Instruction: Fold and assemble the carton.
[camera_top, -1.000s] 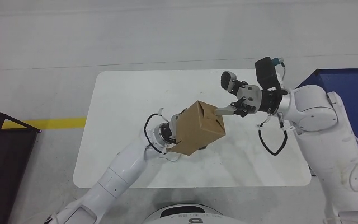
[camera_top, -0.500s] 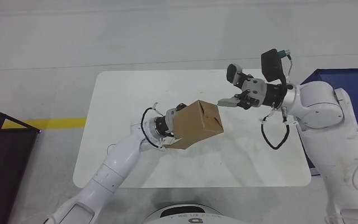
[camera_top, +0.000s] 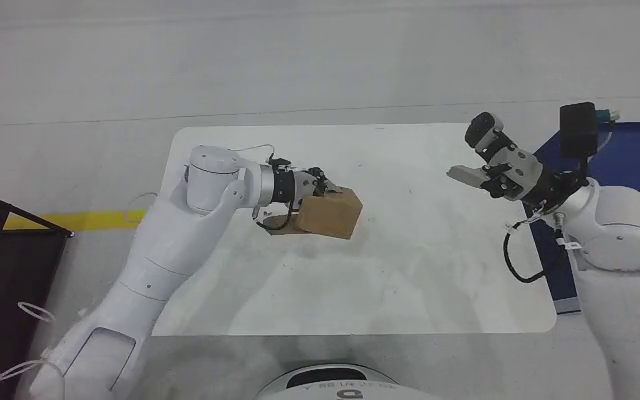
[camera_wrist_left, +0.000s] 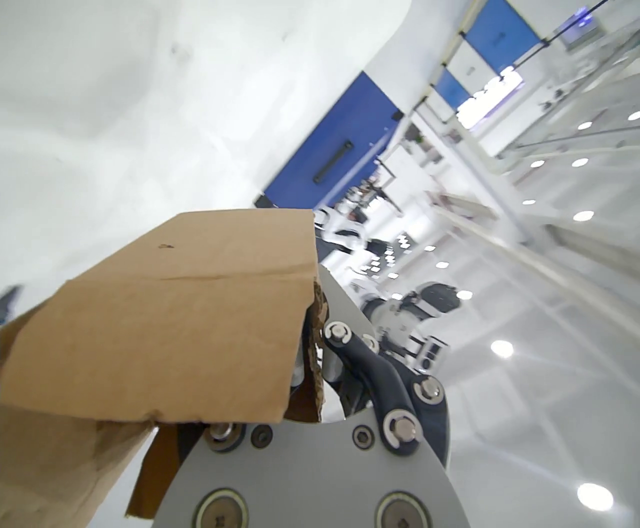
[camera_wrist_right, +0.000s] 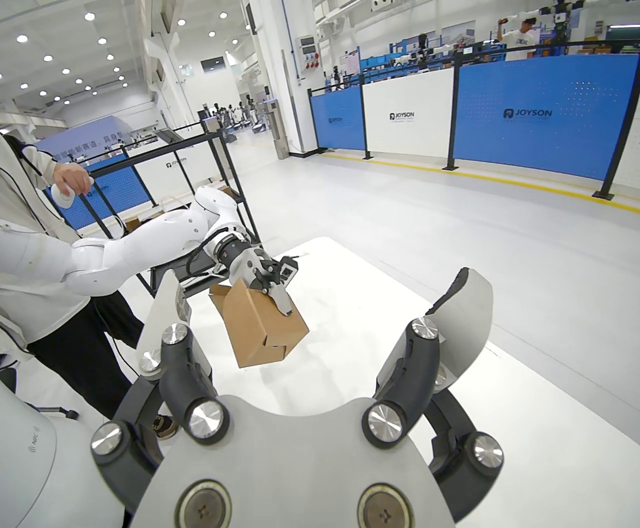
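Note:
A brown cardboard carton (camera_top: 330, 214) hangs above the white table (camera_top: 420, 290) left of centre, its open end toward the left arm. My left gripper (camera_top: 310, 192) is shut on the carton's upper wall; one finger (camera_wrist_right: 278, 299) lies along the outside. Close up, the carton (camera_wrist_left: 165, 320) has a folded flap with a torn corner against the finger (camera_wrist_left: 345, 305). From the right wrist the carton (camera_wrist_right: 260, 325) looks tilted, with closed flaps at its near end. My right gripper (camera_top: 478, 152) hovers open near the table's right edge, well apart from the carton; its fingers (camera_wrist_right: 462, 310) hold nothing.
The table's right half and front are bare. A dark frame (camera_top: 25, 260) stands off the table's left side and a blue bin (camera_top: 560, 160) off its right. A person with a hand controller (camera_wrist_right: 65, 192) stands beside the table.
The left arm swung the carton left and down, still in the air above the table. The right gripper drew back from the carton toward the table's right edge.

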